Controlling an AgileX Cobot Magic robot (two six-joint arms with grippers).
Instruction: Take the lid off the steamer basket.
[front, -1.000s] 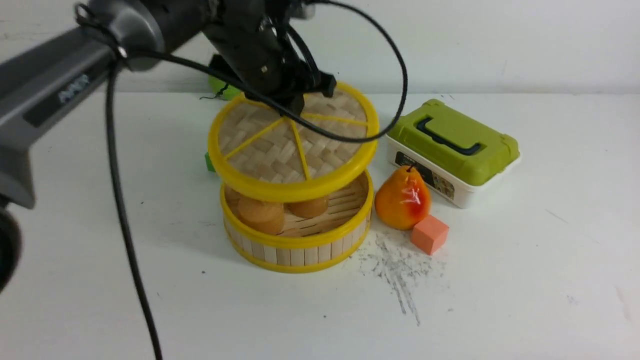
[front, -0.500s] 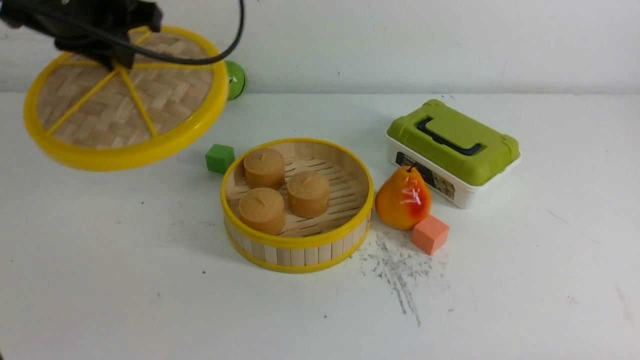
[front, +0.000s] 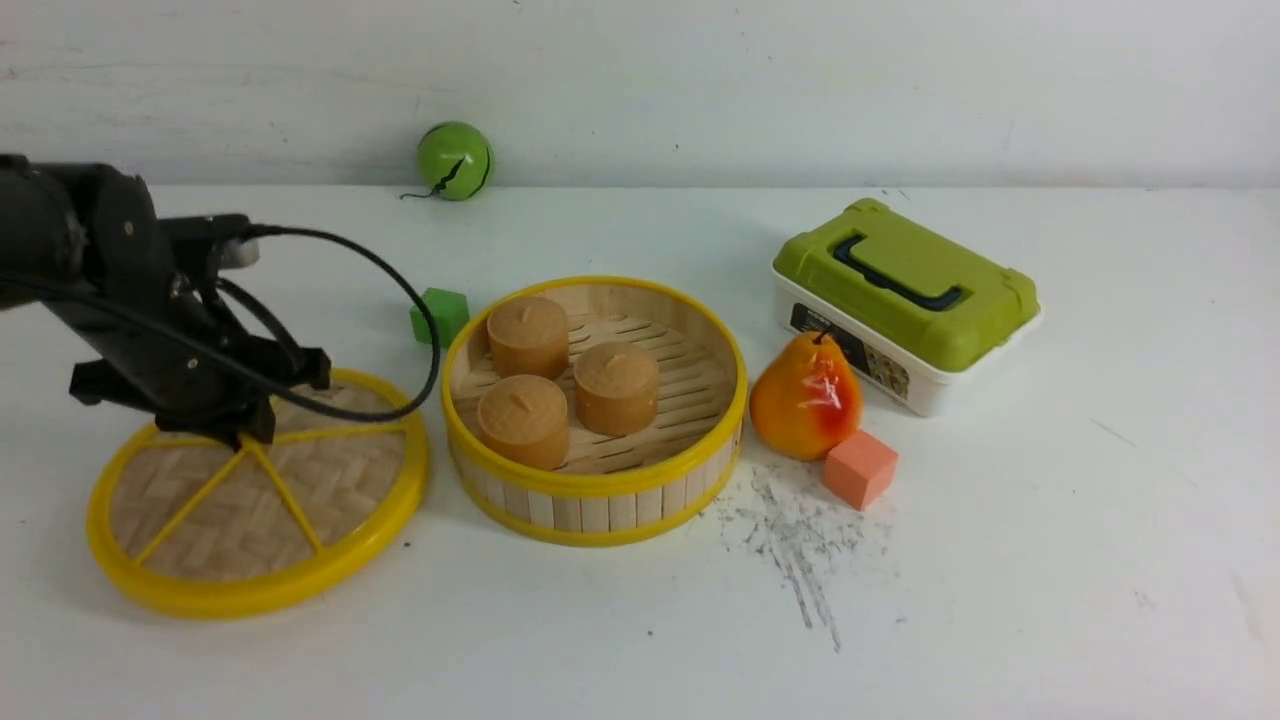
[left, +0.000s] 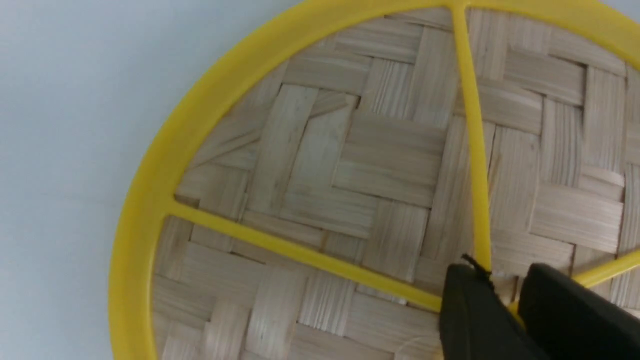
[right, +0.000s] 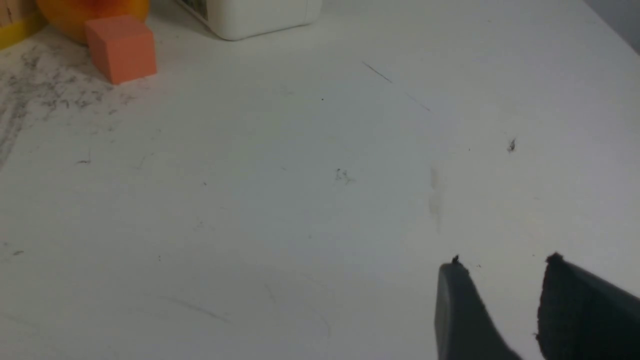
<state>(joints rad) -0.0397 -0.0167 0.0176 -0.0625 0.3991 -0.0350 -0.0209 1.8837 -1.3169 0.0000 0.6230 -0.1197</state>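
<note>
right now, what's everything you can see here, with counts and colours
basket: one, yellow rims, pale slats, centre, uncovered
lid: one, yellow rim, woven bamboo, on the table left of the basket
cakes: three, brown, inside the basket
pear: one, orange-yellow, right of the basket
orange cube: one, orange, beside the pear
green cube: one, green, behind the basket's left side
ball: one, green, by the back wall
box: one, white with green top, behind the pear
left gripper: one, black, shut on the lid's centre
right gripper: one, dark, open above the table

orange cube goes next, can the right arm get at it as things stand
Probably yes: the right tool stands open with bare table between it and the orange cube; the pear crowds one side.
</note>
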